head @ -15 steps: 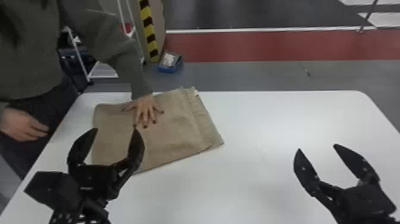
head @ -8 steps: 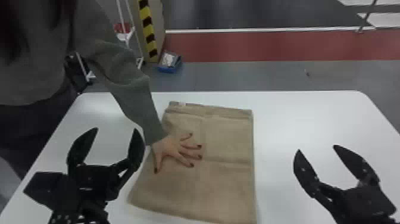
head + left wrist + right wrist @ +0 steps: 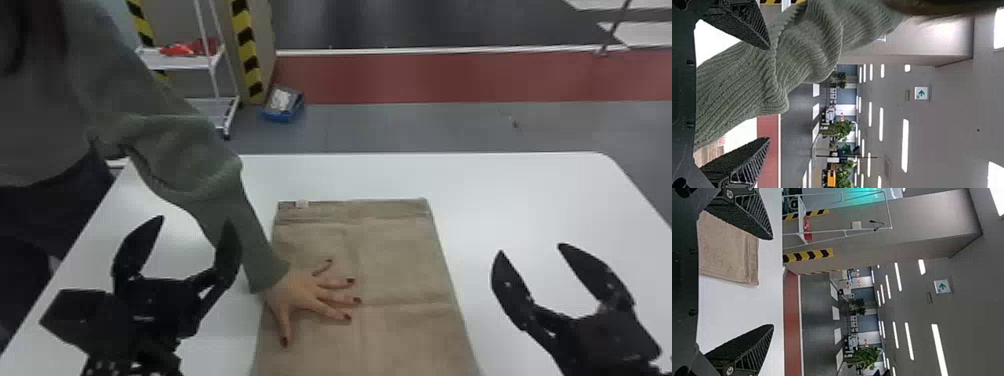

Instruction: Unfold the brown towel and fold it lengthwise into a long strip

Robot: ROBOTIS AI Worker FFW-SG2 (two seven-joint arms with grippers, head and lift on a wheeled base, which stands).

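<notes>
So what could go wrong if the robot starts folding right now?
The left gripper might bump or pinch the person's green sleeve, which looks close to its open fingers.
The person's hand lies spread on the brown towel, so pulling the cloth could tug against it or wrinkle it.

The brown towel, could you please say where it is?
In the head view, the towel lies on the table between left gripper and right gripper, under a person's hand.

towel (image 3: pixel 400 260) — on table (image 3: pixel 520 195), between left tool (image 3: pixel 195 219) and right tool (image 3: pixel 531 249); person's hand (image 3: pixel 300 295) — on towel
</notes>
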